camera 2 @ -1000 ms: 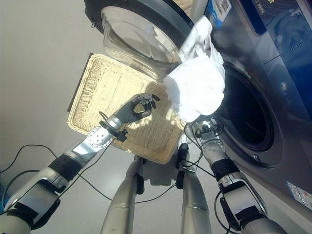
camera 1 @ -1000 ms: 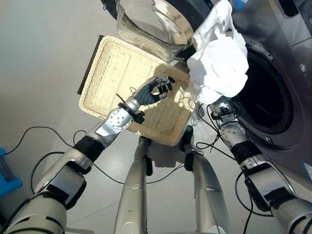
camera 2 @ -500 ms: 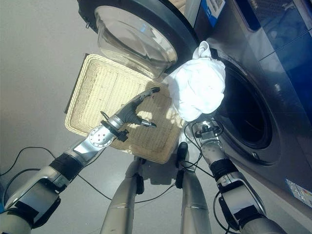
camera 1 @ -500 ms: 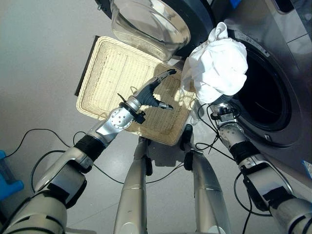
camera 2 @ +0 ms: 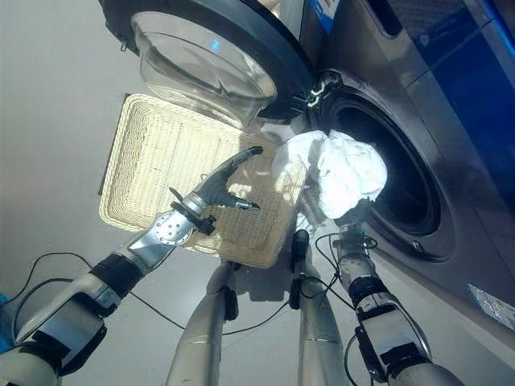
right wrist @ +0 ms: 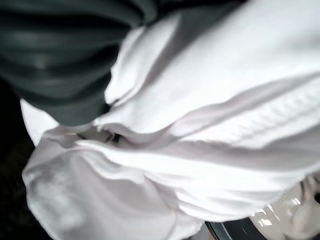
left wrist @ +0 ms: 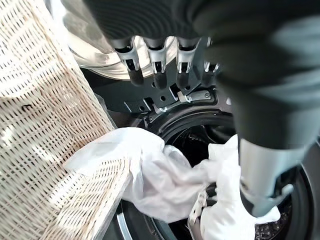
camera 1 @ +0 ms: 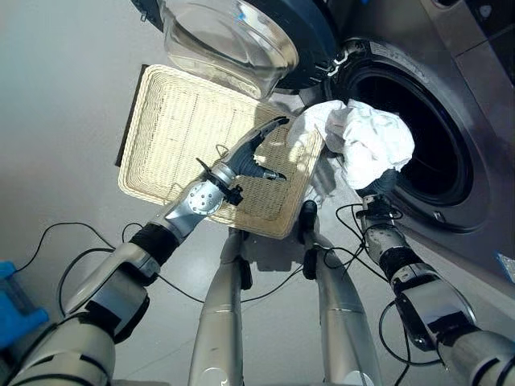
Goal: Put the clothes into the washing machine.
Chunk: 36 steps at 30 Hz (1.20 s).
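A bundle of white clothes (camera 1: 370, 145) sits at the lower front of the washing machine's round drum mouth (camera 1: 426, 121). One end trails back over the far right corner of the wicker basket (camera 1: 173, 129). My right hand (camera 1: 381, 182) is under the bundle; in the right wrist view its dark cover (right wrist: 60, 60) is pressed against white cloth (right wrist: 200, 125) that hides the fingers. My left hand (camera 1: 253, 153) hovers over the basket's right half, open, with straight fingers (left wrist: 155, 65) pointing toward the machine and holding nothing.
The machine's door (camera 1: 225, 40) with its glass bowl hangs open over the basket's far edge, left of the drum mouth. The basket stands on a dark support above the grey floor. A blue object (camera 1: 12, 297) sits at the far left.
The white bundle came down from its raised position to the drum mouth. My left hand's fingers straightened from a curl a second ago. The camera has shifted.
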Available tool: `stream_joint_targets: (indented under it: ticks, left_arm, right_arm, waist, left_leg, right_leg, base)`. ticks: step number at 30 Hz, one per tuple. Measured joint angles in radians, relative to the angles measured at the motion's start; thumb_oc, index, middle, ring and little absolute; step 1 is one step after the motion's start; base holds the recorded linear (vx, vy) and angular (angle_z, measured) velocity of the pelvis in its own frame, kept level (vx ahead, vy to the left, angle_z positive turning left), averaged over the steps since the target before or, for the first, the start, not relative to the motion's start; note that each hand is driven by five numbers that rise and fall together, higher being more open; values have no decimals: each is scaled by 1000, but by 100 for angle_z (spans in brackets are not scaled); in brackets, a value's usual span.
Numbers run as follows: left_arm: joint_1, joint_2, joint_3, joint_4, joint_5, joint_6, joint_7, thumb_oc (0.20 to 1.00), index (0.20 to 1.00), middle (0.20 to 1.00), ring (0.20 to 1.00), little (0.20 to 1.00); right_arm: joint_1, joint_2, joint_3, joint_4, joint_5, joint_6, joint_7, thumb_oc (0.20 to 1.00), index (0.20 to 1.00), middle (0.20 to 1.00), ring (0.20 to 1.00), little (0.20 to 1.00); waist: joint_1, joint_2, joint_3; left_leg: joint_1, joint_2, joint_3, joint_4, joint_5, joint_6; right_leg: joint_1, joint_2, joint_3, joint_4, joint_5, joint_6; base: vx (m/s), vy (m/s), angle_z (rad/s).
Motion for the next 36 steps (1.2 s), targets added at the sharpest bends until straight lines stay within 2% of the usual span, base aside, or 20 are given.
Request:
stream_joint_targets:
  ticks: [2,6,9,18,24,28,31,32,36]
  left_arm:
    - [-3,5,1,-7,-1,-1,7,1000,1000,1000,1000,1000]
    - [-8,9,-10,-52,-11,26,15,1000,1000,1000,1000,1000]
    - [-19,9,-42,-53,-20,48,20,1000,1000,1000,1000,1000]
    - [-24,5,-45,-117,-61,85,21,1000,1000,1000,1000,1000]
    - [-24,31,-46,-188,-89,89,0,1000,1000,1000,1000,1000]
    - [-19,64,-46,-239,-110,93,-14,1000,1000,1000,1000,1000]
    - [-21,70,-45,-242,-126,93,-20,1000,1000,1000,1000,1000]
    - [-22,71,-45,-243,-127,93,-26,1000,1000,1000,1000,1000]
    - [-25,79,-46,-244,-127,93,-29,1000,1000,1000,1000,1000]
  right_arm:
    - [-5,-1,-37,12,24,-6,-46,200,200,200,200,200]
    - [-35,8,-171,40,88,-37,-230,200,200,200,200,200]
    - [-57,8,-190,43,95,-47,-307,200,200,200,200,200]
    - [-110,-33,-187,51,95,-77,-327,200,200,200,200,200]
    - [-155,-123,-185,60,96,-70,-417,200,200,200,200,200]
    - [-202,-147,-186,38,96,-78,-443,200,200,200,200,200]
    - [-230,-145,-188,-8,96,-126,-459,200,200,200,200,200]
    - [-240,-145,-191,-35,96,-171,-483,200,200,200,200,200]
    - [-291,-149,-224,-51,98,-265,-545,200,200,200,200,200]
  waist:
    - [2,7,1]
    - [1,33,4]
    - [2,42,4]
    - [7,45,5]
    - [27,47,5]
    - [29,47,6]
    - [32,48,6]
    - [32,48,6]
    - [30,48,6]
  left_leg:
    - [2,0,6,0,0,0]
    - [3,-3,7,-2,0,1]
    - [3,-3,7,-2,0,1]
    - [0,-7,-2,-1,4,5]
    - [-12,-14,-19,0,9,9]
    - [-24,-16,-21,1,10,10]
    - [-24,-17,-21,1,10,10]
    - [-25,-17,-22,0,10,10]
    - [-25,-17,-22,1,10,10]
  right_leg:
    - [-1,2,7,1,1,0]
    - [-2,2,9,1,3,1]
    - [-3,2,10,2,3,1]
    - [-3,-5,3,7,3,1]
    - [-8,-16,-12,13,1,3]
    - [-17,-18,-16,14,1,4]
    - [-16,-18,-17,12,1,5]
    - [-17,-18,-18,12,1,5]
    - [-17,-18,-19,12,1,5]
  base:
    - [18,66,-5]
    - [0,0,0]
    - [0,0,0]
    - [-5,-30,3]
    - [-8,-55,7]
    - [4,-31,5]
    - [-1,-25,0]
    - [0,0,0]
    - [0,0,0]
